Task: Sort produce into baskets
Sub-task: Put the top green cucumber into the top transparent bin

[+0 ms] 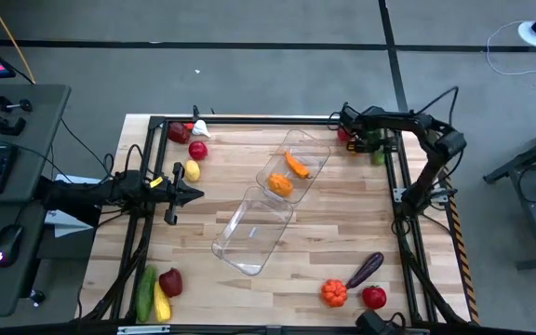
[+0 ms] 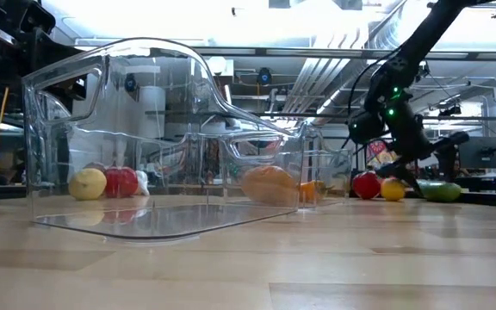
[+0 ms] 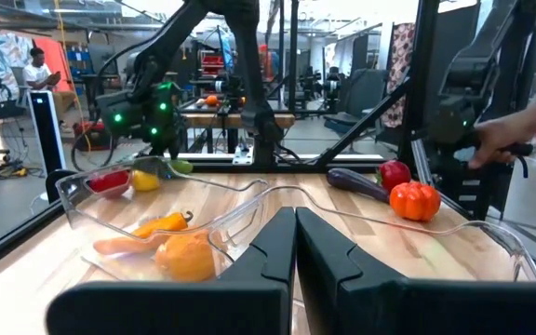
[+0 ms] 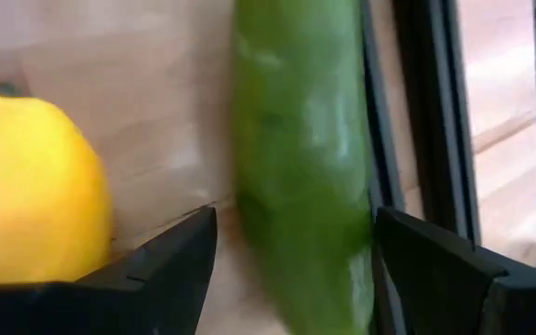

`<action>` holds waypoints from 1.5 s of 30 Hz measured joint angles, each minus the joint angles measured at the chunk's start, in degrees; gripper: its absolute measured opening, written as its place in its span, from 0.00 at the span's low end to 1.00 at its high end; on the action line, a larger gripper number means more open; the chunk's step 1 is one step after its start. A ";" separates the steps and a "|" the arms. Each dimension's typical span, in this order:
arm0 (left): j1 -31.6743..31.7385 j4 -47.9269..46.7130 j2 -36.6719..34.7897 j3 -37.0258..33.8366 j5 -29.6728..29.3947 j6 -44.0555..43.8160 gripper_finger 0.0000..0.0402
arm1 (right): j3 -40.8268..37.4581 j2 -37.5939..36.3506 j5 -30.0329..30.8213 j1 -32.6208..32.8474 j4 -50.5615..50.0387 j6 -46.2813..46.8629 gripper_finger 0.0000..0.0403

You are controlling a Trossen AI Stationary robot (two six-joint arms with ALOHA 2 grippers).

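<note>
Two clear baskets lie end to end mid-table. The far basket (image 1: pixel 296 166) holds an orange carrot (image 1: pixel 296 165) and an orange fruit (image 1: pixel 279 184); the near basket (image 1: pixel 252 229) holds nothing. My right gripper (image 4: pixel 291 270) is open at the far right corner, low over the table. Its fingers stand on either side of a green cucumber (image 4: pixel 305 158) that lies on the wood, with a yellow lemon (image 4: pixel 31 191) just beside it. I cannot tell whether the fingers touch the cucumber. My left gripper (image 3: pixel 296 244) is shut and empty at the table's left, pointing toward the baskets.
A red tomato (image 2: pixel 367 184) lies by the lemon (image 2: pixel 393 189). Apples, garlic (image 1: pixel 199 128) and a lemon (image 1: pixel 192 170) lie far left. A cucumber (image 1: pixel 145 290) group lies near left. A pumpkin (image 1: pixel 334 293), eggplant (image 1: pixel 365 269) and tomato (image 1: pixel 374 297) lie near right. A person's hand (image 3: pixel 501 140) shows beyond the right edge.
</note>
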 joint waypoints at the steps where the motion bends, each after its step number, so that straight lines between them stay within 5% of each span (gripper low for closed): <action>1: 0.01 0.00 0.00 -0.02 0.00 0.00 0.00 | 0.00 0.71 -0.28 0.00 0.13 -0.09 0.71; 11: 0.00 0.00 0.00 -0.01 0.00 0.00 0.00 | 0.11 2.43 -0.33 0.22 -0.21 0.17 0.69; 19: 0.00 -0.02 0.01 -0.02 0.00 0.00 0.00 | -0.02 2.70 -0.43 0.58 -2.61 -2.78 0.37; 23: 0.00 0.00 0.00 -0.01 0.00 0.00 0.00 | -0.22 1.83 1.39 2.27 -7.27 -4.23 0.37; 34: 0.00 0.00 -0.01 -0.02 0.00 0.00 0.00 | -0.15 -18.77 8.14 13.12 -15.16 3.57 0.37; 40: 0.00 0.00 0.01 -0.02 0.00 0.00 0.00 | -0.11 -31.92 1.67 24.80 2.77 2.13 0.37; 45: 0.00 0.00 -0.01 0.00 0.00 0.00 0.00 | 0.00 -33.77 -2.23 34.37 23.77 -2.79 0.37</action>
